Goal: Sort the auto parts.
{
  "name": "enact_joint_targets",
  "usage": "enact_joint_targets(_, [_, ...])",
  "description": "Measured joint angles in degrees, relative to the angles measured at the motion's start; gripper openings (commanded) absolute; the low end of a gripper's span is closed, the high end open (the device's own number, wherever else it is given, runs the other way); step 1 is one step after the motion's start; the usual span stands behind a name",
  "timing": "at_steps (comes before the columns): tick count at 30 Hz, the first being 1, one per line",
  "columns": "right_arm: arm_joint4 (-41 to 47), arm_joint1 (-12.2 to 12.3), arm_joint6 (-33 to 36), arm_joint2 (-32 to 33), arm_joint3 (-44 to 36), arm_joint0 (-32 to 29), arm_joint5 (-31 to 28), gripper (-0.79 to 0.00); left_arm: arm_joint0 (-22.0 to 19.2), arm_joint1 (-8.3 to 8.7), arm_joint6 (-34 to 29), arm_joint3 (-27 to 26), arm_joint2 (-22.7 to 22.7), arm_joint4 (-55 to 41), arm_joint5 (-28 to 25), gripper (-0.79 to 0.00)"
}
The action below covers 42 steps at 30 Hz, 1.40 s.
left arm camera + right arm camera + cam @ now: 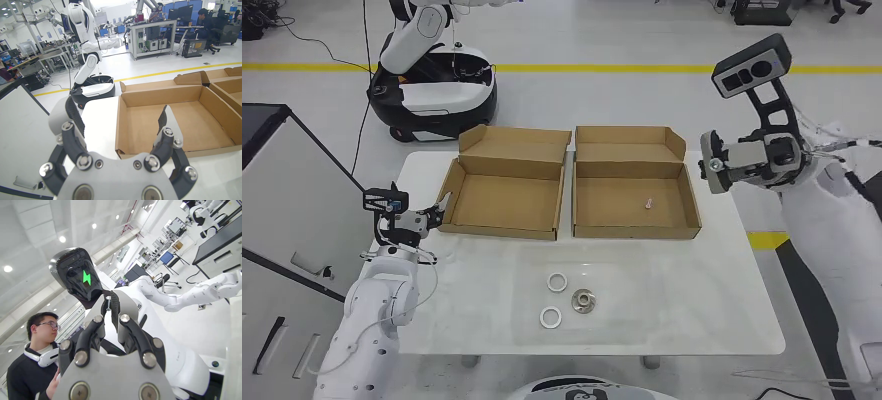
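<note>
starting at the left, the left gripper [435, 213] sits with its fingers spread and nothing between them, just beside the outer wall of the left box [504, 200], which looks empty. a careless swing inward could clip that wall and shove the box.

toward the front of the table [682, 300] lie a white ring [557, 282], a second white ring [551, 318] and a grey metal part [583, 300], close together, so a wide grasp on one may knock a neighbour.

the right box [612, 205] holds one small pale part [649, 203].

at the right, the right gripper [108, 298] is pinched on a small screw [108, 305], raised beyond that box's outer wall. the hold is near the fingertips, so the screw could slip, or miss the box if let go there.

the boxes' raised walls and flaps stand between each gripper and the floors. another robot [432, 85] stands behind the table, well apart.
</note>
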Motion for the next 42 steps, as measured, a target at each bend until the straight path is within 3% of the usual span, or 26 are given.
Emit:
enact_joint_targets(9, [2.8,-1.3,1.3,0.0,0.9,0.2,0.5,-0.785,0.0,0.0,0.0,0.0,0.0,0.0,0.0,0.0])
enact_joint_targets(20, [-7.9,-1.6,2.2,1.1,2.0,0.9,2.4,-0.785,0.0,0.0,0.0,0.0,0.0,0.0,0.0,0.0])
enact_joint_targets(26, [-9.4,-2.0,2.7,1.2,2.3,0.9,3.4,-0.785,0.0,0.0,0.0,0.0,0.0,0.0,0.0,0.0])
enact_joint_targets(42, [-0.3,-3.7,4.9,2.0,2.9,0.0,4.1,-0.785,0.0,0.0,0.0,0.0,0.0,0.0,0.0,0.0])
